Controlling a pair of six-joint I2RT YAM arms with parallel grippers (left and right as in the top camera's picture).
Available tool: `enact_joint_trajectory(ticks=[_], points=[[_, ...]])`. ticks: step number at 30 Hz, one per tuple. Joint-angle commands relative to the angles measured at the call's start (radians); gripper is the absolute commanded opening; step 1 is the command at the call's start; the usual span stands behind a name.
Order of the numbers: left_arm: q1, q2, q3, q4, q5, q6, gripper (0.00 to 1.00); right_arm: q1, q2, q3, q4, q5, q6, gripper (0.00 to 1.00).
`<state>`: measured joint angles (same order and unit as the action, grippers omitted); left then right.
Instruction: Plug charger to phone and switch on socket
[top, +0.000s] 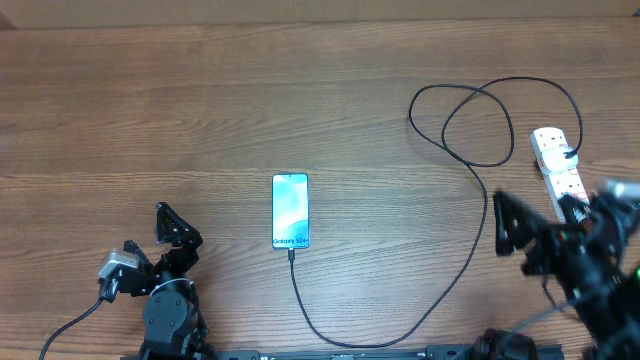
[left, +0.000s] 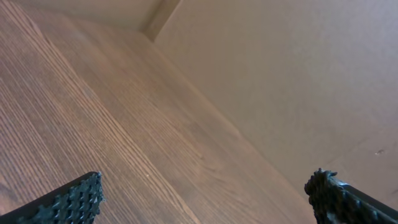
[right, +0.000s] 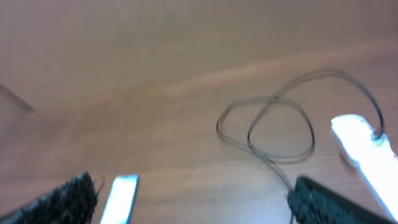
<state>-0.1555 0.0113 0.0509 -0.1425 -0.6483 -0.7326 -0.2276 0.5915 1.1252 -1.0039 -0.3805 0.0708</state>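
Observation:
The phone (top: 290, 210) lies flat at the table's middle, its screen lit. The thin black charger cable (top: 470, 255) runs from the phone's near end in a curve to the right, loops at the back right (top: 470, 125) and ends at a white plug in the white socket strip (top: 556, 165). My right gripper (top: 535, 232) is open and empty, just left of the strip. Its view is blurred and shows the phone (right: 118, 198), the cable loops (right: 267, 127) and the strip (right: 367, 152). My left gripper (top: 170, 232) is open and empty at the front left.
The wooden table (top: 200, 110) ends at a light wall along the back (left: 280, 74). My left wrist view shows only bare wood and wall between its fingers (left: 202, 199).

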Motion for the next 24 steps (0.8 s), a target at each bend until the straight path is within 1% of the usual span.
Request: enact_joint_trajectory(ticks=[1,2,3,4,7,10,14,17,24], points=[[0.005,-0.005,-0.007,0.001,-0.021,0.016,1.00,0.008,-0.034,-0.169,0.166,-0.070,-0.046,1.00],[0.005,-0.005,-0.007,0.001,-0.021,0.016,1.00,0.016,-0.050,-0.229,0.252,-0.090,-0.046,1.00],[0.005,-0.005,-0.007,0.000,-0.021,0.016,1.00,0.040,-0.086,-0.322,0.385,-0.106,-0.045,1.00],[0.005,-0.005,-0.007,0.001,-0.021,0.015,0.99,0.053,-0.106,-0.364,0.443,-0.111,-0.046,1.00],[0.005,-0.005,-0.007,0.001,-0.021,0.015,1.00,0.132,-0.225,-0.563,0.695,-0.095,-0.045,1.00],[0.005,-0.005,-0.007,0.001,-0.021,0.015,1.00,0.188,-0.338,-0.716,0.850,-0.031,-0.037,1.00],[0.005,-0.005,-0.007,0.001,-0.021,0.015,0.99,0.206,-0.459,-0.862,0.944,0.063,0.036,1.00],[0.005,-0.005,-0.007,0.001,-0.021,0.015,0.99,0.204,-0.512,-0.943,0.994,0.090,0.042,1.00],[0.005,-0.005,-0.007,0.001,-0.021,0.015,1.00,0.204,-0.589,-1.073,1.011,0.161,0.041,1.00]])
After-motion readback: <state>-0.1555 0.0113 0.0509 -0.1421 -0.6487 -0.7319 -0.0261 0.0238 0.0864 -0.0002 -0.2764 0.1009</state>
